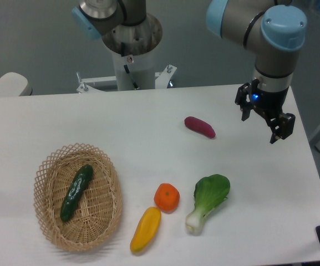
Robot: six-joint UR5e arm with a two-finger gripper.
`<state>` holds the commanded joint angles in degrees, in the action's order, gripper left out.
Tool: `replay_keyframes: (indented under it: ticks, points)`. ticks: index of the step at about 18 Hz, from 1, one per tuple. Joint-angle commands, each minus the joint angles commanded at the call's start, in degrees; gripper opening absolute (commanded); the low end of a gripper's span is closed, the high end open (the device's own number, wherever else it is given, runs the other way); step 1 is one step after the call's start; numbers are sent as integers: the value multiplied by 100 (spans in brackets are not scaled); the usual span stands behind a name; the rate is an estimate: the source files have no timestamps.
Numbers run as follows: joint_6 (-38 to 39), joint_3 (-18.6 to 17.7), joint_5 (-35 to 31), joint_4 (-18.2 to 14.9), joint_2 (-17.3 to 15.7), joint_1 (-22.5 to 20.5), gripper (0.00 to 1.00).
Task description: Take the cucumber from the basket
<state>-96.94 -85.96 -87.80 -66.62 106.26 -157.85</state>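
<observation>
The dark green cucumber lies lengthwise inside the tan wicker basket at the front left of the table. My gripper hangs above the right side of the table, far from the basket. Its two black fingers are spread apart and hold nothing.
A purple sweet potato lies mid-table left of the gripper. An orange, a yellow pepper and a bok choy lie at the front, right of the basket. The robot base stands at the back edge.
</observation>
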Motion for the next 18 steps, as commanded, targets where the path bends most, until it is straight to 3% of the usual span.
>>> replay_keyframes:
  ticks: [10,13,18]
  points:
    - [192,-166,-53,-105,-113,149,100]
    - [946,-368,-53,-123,-307,420,100]
    - [3397,-422,-79,-132,-369,1325,100]
